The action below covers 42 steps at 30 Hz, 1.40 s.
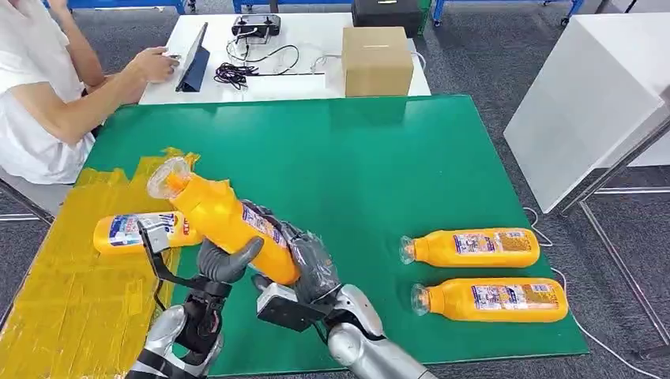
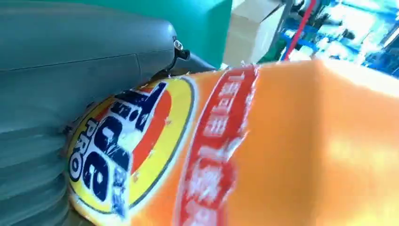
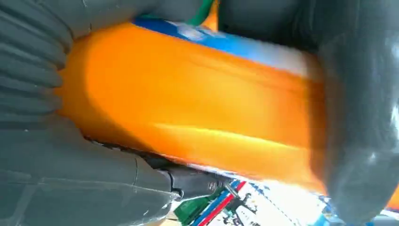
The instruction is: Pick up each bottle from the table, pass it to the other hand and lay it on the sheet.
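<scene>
Across the middle of the head view lies the green table (image 1: 379,158), its left end covered by the yellow sheet (image 1: 71,268). Beyond it stands a white desk (image 1: 316,39) with a brown cardboard box (image 1: 377,61), a black tablet (image 1: 193,59) and a tangle of black cables (image 1: 237,73); a person (image 1: 39,95) in a white shirt sits at the left with a hand near the tablet.

Above the near edge of the table, both hands meet on one orange bottle (image 1: 225,221), which is off the table and tilted, its clear cap toward the far left and its base toward the robot. The right hand (image 1: 312,268) wraps the lower body of the bottle, dark fingers (image 3: 357,117) curled over it and the thumb below. The left hand (image 1: 225,260) presses its grey thumb and palm against the bottle's underside; whether its fingers have closed round the bottle I cannot tell. In the left wrist view the label reads "Tide PRO" in dark blue lettering edged with white, set in a yellow and orange-red roundel, beside a red band of white characters too blurred to read.

One orange bottle on the sheet (image 1: 142,231) lies on its side, just behind the left hand. Two more lie on their sides on the green at the right, caps pointing left, the farther bottle (image 1: 474,247) just beyond the nearer bottle (image 1: 494,300); their blue and red labels are too small to read.
</scene>
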Available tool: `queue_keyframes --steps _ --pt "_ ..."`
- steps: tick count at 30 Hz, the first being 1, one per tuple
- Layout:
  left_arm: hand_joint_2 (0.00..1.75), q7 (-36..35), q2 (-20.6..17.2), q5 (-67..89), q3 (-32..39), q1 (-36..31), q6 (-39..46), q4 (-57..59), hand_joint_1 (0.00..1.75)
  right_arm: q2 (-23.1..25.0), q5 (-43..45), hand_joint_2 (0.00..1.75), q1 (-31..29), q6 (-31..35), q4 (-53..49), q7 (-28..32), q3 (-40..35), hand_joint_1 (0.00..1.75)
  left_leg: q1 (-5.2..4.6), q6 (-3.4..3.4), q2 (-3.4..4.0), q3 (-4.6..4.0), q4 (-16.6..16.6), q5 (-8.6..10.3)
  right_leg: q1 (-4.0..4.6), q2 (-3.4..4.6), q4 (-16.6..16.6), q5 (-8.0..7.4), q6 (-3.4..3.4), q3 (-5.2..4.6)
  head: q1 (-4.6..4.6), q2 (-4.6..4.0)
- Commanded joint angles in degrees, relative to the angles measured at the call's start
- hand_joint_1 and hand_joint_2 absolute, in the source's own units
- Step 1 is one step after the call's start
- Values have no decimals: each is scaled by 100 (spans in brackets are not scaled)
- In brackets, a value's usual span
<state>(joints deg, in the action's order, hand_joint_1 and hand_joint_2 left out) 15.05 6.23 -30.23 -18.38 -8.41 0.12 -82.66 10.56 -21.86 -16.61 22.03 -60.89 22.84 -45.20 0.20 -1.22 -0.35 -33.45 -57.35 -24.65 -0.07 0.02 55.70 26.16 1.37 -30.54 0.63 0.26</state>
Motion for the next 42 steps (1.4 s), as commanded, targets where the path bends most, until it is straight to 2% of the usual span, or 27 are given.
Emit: queue_keyframes --steps 1,5,7,8,9,11,14,17,19,23,28,35,36,39,42 --pt "175 992 -91 1546 567 -793 1788 31 175 -670 577 175 933 110 -2218 249 379 0 5 4 -28 -5 -4 -1 5 -29 0 8 1 7 -4 0" --pt "175 1362 -419 4069 407 -1070 3231 236 175 -671 705 175 1278 -78 -2985 292 1011 0 6 5 -23 -4 -6 -4 6 -22 2 8 1 11 0 0" --pt "175 1356 -426 4085 469 -1073 3215 224 175 -701 729 175 1299 -145 -3055 298 1076 0 2 3 -23 -8 0 2 4 -21 -1 3 1 3 -4 0" --pt "175 1075 -628 4805 312 -1147 3547 436 175 -686 704 175 1312 -127 -3061 369 1129 0 4 4 -41 0 1 0 5 -37 -5 7 2 17 0 0" --pt "175 166 -839 6816 103 -1318 3521 648 175 -662 577 175 1367 -18 -3162 513 1323 0 -1 1 -51 -1 5 4 -2 -46 -2 5 2 13 0 0" --pt "175 -992 -1108 9329 -13 -1660 3273 1030 175 -589 824 175 1462 -89 -3344 366 1835 0 3 2 -39 4 5 2 2 -34 -4 2 2 19 2 0" --pt "175 -1621 -1397 10736 -235 -2086 2380 1465 175 -493 898 175 1566 -225 -3528 440 2325 0 6 6 -38 5 3 4 5 -43 -5 3 1 23 2 0" --pt "175 -1813 -1631 11100 -505 -2626 1584 2065 175 -429 791 175 1649 -312 -3684 430 2531 0 6 4 -43 -2 -4 6 7 -47 0 4 0 16 0 0" --pt "175 -1817 -1669 11096 -473 -2675 1581 2131 175 -428 788 175 1661 -316 -3696 429 2531 0 8 5 -38 2 -4 4 8 -43 -1 2 0 19 0 0" --pt "175 -1818 -1841 11336 -926 -3238 747 2982 175 -376 701 175 1663 -307 -3678 434 2569 0 5 3 -28 2 -2 2 5 -33 1 1 3 15 0 0" --pt "175 -1314 -2024 11089 -1422 -3920 -173 4127 175 -348 631 175 1648 -302 -3577 405 2694 0 7 2 -23 -1 -3 4 5 -26 4 -3 4 10 2 0" --pt "175 -1292 -2028 11069 -1434 -3913 -170 4159 175 -352 631 175 1646 -307 -3567 408 2701 0 8 3 -17 2 -1 2 6 -16 0 -1 4 14 0 0" --pt "175 -1128 -2063 10964 -1586 -3986 -425 4233 175 -342 633 175 1638 -307 -3543 404 2710 0 11 4 -11 9 -2 -2 9 -11 -2 0 4 22 2 0" --pt "175 -1392 -2044 10845 -1680 -4058 -298 4535 175 -342 607 175 1581 -332 -3413 393 2727 0 8 4 -10 5 -2 0 7 -8 1 -1 4 17 0 0" --pt "175 -1024 -1932 10283 -1539 -4051 -250 4956 175 -367 550 175 1511 -282 -3312 430 2620 0 6 4 -8 10 4 2 6 -6 -4 -4 4 23 4 0"
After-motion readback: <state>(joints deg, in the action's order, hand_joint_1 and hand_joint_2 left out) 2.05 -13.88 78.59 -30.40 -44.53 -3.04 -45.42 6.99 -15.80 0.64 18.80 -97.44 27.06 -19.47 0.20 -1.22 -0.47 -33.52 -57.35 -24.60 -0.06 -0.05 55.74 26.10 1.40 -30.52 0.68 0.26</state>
